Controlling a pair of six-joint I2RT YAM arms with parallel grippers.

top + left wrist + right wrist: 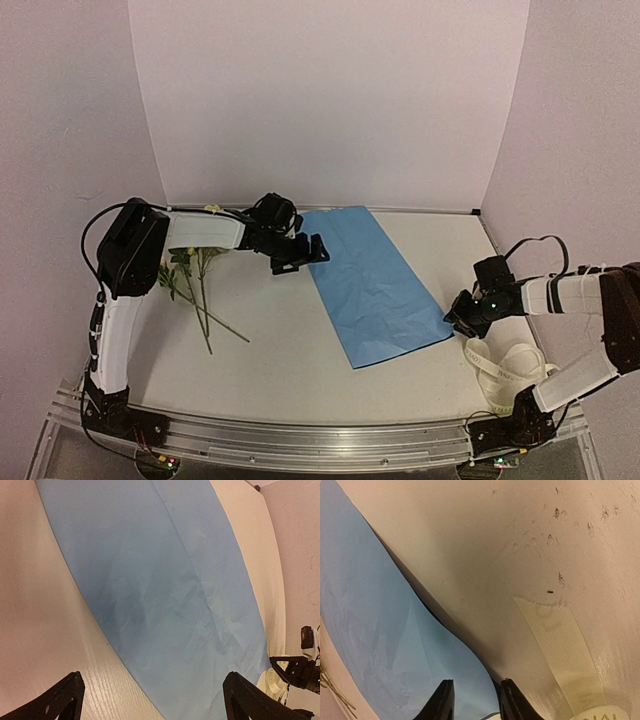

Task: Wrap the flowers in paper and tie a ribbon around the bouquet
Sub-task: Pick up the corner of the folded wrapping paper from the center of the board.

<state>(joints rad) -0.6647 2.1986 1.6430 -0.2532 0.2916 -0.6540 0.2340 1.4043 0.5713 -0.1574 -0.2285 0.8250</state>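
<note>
Two arms reach over a pale surface [290,370], one at each end of the paper [375,285]. The bright blue, lightly creased sheet lies flat at the middle of the top view, running slantwise from the upper centre toward the lower right.

At the sheet's upper left corner, the left gripper [303,257] hangs with its jaws spread as wide as they go. In the left wrist view its two dark fingers [55,702] sit at the bottom corners of the frame with the paper between and beyond them. It has hold of nothing.

At the sheet's lower right corner, right of centre in the top view, the right gripper [458,318] is low to the surface. In the right wrist view its fingers [444,700] stand only a narrow gap apart at the bottom edge. The paper's edge is lifted there, with a dark shadow under it, and it runs into that gap. Whether the pads touch the paper I cannot tell.

The flowers [195,278] lie on the surface at the left of the top view, beside the left arm and apart from the paper, blossoms toward the back wall. The ribbon [505,365] lies in loose cream loops at the lower right, near the right arm's base.
</note>
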